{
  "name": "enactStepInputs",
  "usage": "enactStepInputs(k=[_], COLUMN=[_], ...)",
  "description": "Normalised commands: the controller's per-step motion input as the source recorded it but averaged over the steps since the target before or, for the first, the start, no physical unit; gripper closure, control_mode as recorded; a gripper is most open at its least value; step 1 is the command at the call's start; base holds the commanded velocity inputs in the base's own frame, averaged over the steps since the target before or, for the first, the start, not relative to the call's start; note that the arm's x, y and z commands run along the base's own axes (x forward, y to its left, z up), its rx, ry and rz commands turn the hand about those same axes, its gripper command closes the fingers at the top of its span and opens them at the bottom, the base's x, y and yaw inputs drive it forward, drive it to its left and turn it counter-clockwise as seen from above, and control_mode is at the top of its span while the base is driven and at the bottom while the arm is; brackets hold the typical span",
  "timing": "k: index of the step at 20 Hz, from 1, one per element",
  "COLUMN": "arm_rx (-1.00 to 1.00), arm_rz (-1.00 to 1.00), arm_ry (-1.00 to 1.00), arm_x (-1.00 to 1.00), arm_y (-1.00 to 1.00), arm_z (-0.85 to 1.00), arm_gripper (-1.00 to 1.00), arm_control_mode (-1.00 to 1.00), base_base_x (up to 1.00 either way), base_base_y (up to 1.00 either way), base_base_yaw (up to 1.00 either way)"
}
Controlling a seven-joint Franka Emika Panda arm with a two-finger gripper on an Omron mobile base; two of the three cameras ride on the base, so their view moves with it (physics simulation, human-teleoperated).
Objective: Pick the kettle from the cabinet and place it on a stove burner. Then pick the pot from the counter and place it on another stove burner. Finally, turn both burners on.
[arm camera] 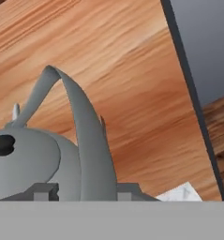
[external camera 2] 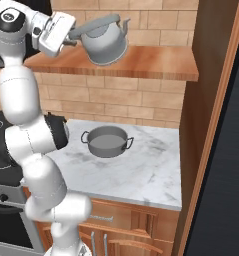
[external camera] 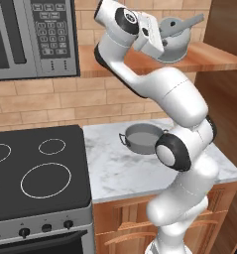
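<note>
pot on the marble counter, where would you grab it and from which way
Grip the low, wide grey metal pot by its open rim wall, coming straight down from above: it sits upright and lidless on the white marble counter, and its two loop side handles look too small for the fingers.

A microwave (external camera: 33, 37) hangs at the upper left of the left base view, with a grey keypad (external camera: 49, 27) on its right side. Behind it runs a brick wall (external camera: 50, 101) in light brown. Below stands a stove with a black cooktop (external camera: 38, 171) that carries white burner rings (external camera: 45, 179). Along its grey front panel sits a row of dark knobs (external camera: 24, 232). In the right base view, brown drawer fronts (external camera 2: 121, 227) with curved handles are below the marble slab, and a tall dark wood panel (external camera 2: 211, 115) rises at the right, next to a black surface (external camera 2: 226, 190)
</note>
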Motion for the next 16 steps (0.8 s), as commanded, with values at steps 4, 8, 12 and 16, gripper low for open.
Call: enactStepInputs(k=[4, 8, 12, 16], arm_rx=[0.01, 0.00, 0.00, 0.00], arm_rz=[-0.06, -0.06, -0.06, -0.06], arm_ry=[-0.22, -0.16, -0.15, -0.13], arm_x=[-0.80, -0.64, -0.58, -0.55], arm_y=[0.00, 0.00, 0.00, 0.00], arm_z=[-0.21, -0.03, 0.00, -0.03], arm_gripper=[1.00, 1.00, 1.00, 1.00], arm_control_mode=[-1.00, -1.00, -1.00, -1.00], base_base_x=[0.00, 0.00, 0.00, 0.00], base_base_y=[0.00, 0.00, 0.00, 0.00], base_base_yaw=[0.00, 0.00, 0.00, 0.00])
